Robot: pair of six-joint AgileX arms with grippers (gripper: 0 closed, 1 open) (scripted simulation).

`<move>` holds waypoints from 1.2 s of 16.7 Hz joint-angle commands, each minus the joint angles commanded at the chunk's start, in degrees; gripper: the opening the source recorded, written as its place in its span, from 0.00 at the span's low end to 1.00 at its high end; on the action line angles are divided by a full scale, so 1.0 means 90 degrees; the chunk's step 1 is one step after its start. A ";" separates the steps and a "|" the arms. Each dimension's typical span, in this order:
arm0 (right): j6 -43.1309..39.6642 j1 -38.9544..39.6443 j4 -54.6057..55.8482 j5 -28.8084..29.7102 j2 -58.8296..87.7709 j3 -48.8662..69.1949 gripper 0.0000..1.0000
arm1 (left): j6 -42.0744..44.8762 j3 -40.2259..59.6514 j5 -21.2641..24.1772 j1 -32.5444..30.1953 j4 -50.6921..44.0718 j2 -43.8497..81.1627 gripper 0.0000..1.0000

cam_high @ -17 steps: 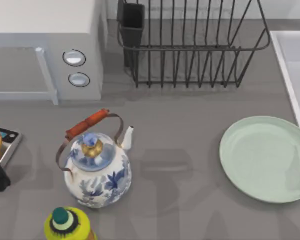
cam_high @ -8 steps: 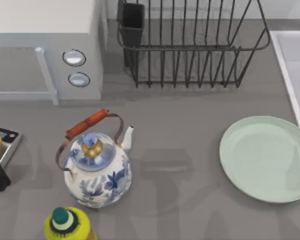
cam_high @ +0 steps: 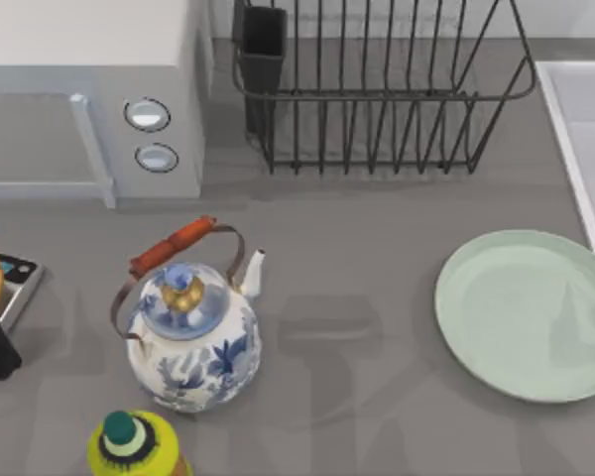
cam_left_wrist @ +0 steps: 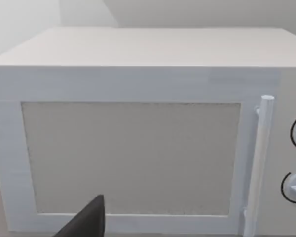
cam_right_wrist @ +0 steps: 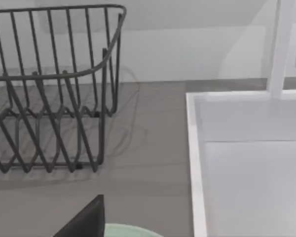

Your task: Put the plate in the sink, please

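Observation:
The plate is large, round and pale mint green, and it lies flat on the grey counter at the right. Its far rim shows in the right wrist view. The sink is a pale basin with a raised straight rim, just beyond the plate at the table's right edge; its rim and white floor appear close by in the right wrist view. A dark part of my right gripper shows beside the plate's far rim in that view. A dark part of my left gripper faces the microwave door.
A black wire dish rack stands at the back, left of the sink. A white microwave fills the back left. A blue-and-white teapot and a green-capped yellow bottle stand front left. A white faucet post rises behind the sink.
A faint shadow on the plate's right part has drifted a little to the left. The plate and the other objects have not moved.

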 joint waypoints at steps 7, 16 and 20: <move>0.1125 0.1091 -0.2344 0.0003 0.4055 0.3176 1.00 | 0.0000 0.0000 0.0000 0.0000 0.0000 0.0000 1.00; 0.2562 0.2485 -0.5340 0.0006 0.9560 0.7284 1.00 | 0.0000 0.0000 0.0000 0.0000 0.0000 0.0000 1.00; 0.2914 0.2826 -0.6074 0.0007 1.0898 0.8284 1.00 | 0.0000 0.0000 0.0000 0.0000 0.0000 0.0000 1.00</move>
